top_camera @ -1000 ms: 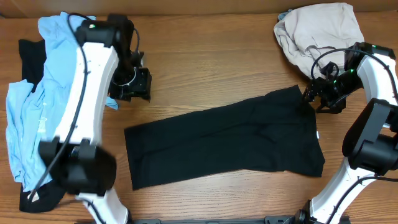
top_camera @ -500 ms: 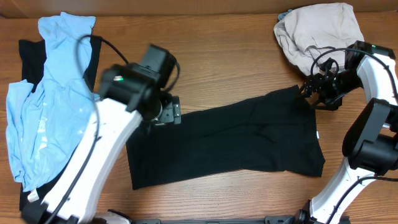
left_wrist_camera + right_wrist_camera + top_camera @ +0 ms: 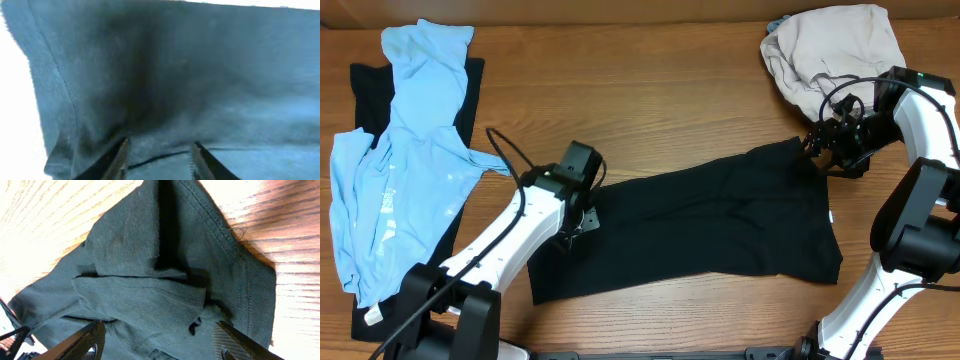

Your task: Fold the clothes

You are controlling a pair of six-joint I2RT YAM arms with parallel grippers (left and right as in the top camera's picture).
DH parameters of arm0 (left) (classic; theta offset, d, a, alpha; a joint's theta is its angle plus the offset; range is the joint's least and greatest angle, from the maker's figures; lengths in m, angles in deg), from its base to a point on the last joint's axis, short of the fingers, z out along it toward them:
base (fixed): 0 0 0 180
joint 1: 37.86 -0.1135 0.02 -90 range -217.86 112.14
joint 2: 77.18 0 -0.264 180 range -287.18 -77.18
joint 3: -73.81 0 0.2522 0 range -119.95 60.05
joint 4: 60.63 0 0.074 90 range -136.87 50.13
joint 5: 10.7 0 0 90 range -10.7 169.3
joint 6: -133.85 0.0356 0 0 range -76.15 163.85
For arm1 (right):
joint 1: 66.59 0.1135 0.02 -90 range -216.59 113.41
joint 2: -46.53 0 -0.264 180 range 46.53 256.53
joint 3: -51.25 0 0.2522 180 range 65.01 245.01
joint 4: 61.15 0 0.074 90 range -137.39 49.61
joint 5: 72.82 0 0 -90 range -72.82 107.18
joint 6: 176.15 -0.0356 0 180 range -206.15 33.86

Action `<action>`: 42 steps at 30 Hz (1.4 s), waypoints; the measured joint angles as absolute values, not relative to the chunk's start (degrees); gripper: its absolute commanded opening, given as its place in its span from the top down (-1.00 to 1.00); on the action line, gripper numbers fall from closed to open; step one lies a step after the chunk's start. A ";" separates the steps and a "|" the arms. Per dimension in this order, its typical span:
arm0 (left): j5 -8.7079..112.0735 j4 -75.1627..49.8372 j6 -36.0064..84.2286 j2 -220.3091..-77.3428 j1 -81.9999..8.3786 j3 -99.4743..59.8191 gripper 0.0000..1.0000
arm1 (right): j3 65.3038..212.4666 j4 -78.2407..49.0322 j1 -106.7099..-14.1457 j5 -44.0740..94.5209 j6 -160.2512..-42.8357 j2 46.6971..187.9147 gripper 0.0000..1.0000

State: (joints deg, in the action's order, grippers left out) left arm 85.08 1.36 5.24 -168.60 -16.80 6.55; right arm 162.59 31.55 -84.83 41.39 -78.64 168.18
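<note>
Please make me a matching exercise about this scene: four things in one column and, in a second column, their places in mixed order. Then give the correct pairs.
Column one
1. flat black cloth shirt
2. crumpled beige cloth garment
3. limp light blue cloth garment
4. left end effector

Column two
A. far right corner of the wooden table
B. over the left end of the black shirt
C. spread out in the middle of the table
D. left side of the table, lying on a black garment

Pairs: 1-C, 2-A, 3-D, 4-B
</note>
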 measured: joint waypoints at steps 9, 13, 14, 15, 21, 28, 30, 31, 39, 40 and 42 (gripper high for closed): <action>82.92 -4.46 6.46 -168.60 -17.39 12.91 0.43 | 162.57 31.26 -84.83 41.36 -78.66 168.18 -0.47; 82.76 -7.76 6.57 -168.60 -17.39 14.16 0.41 | 162.57 31.11 -84.83 41.39 -78.64 168.18 -0.47; 82.76 -8.85 6.88 -168.57 -17.39 14.40 0.45 | 162.57 31.11 -84.83 41.39 -78.66 168.18 -0.47; 82.79 -9.94 7.45 -168.53 -17.41 14.66 0.46 | 162.57 31.07 -84.83 41.36 -78.66 168.16 -0.47; 79.07 -21.50 15.60 -170.91 -25.63 14.42 0.51 | 162.55 29.97 -84.83 41.36 -78.68 168.18 -0.48; 71.03 -34.33 25.15 -179.39 -37.28 8.63 0.37 | 162.55 29.73 -84.83 41.36 -78.66 168.18 -0.48; 70.22 -34.12 27.77 -180.75 -38.26 6.55 0.23 | 162.55 29.75 -84.83 41.34 -78.64 168.18 -0.48; 70.02 -32.74 28.93 -181.32 -38.40 5.22 0.15 | 162.55 29.78 -84.83 41.34 -78.64 168.18 -0.49; 70.98 -6.73 36.76 -184.66 -38.24 -10.67 -0.41 | 162.55 30.45 -84.83 41.34 -78.64 168.18 -0.49; 71.11 -4.08 37.56 -184.66 -38.24 -12.77 -0.43 | 162.52 30.72 -84.83 41.34 -78.64 168.18 -0.49; 71.53 1.82 39.66 -184.66 -38.35 -17.77 -0.47 | 162.50 30.78 -84.83 41.34 -78.66 168.18 -0.48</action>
State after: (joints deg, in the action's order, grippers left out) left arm 71.53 1.82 39.66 -184.66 -38.35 -17.77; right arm 162.50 30.78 -84.83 41.34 -78.66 168.18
